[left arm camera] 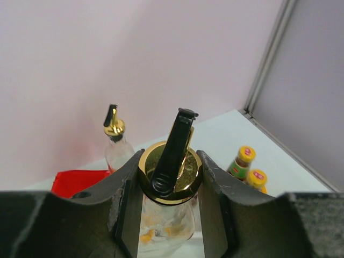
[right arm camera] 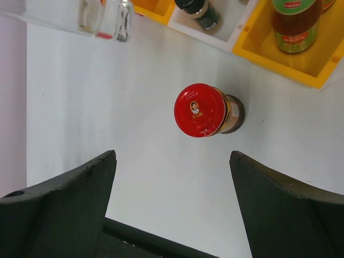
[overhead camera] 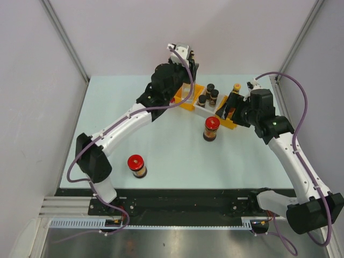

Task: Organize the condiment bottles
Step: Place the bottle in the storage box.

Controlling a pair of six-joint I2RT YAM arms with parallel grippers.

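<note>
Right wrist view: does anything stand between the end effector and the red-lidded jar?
Nothing visible does. Only bare table lies between the open right end effector and the red-lidded jar, which stands apart from the yellow bin.

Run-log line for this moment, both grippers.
left gripper: shut on glass spout bottle | right gripper: open near red-lidded jar | second red-lidded jar: on table, unbinned

Table (overhead camera: 161, 140): pale, flat surface, walled on three sides.
Near red-lidded jar (overhead camera: 137, 165): stood upright on bare surface at 7 o'clock, well apart from other items.
Far red-lidded jar (overhead camera: 211, 129): upright at 3 o'clock of centre, just beside bin row.
Left orange bin (overhead camera: 185, 101), white bin (overhead camera: 206, 109), right orange bin (overhead camera: 228, 122): sat touching in slanted row, 12 to 2 o'clock.
</note>
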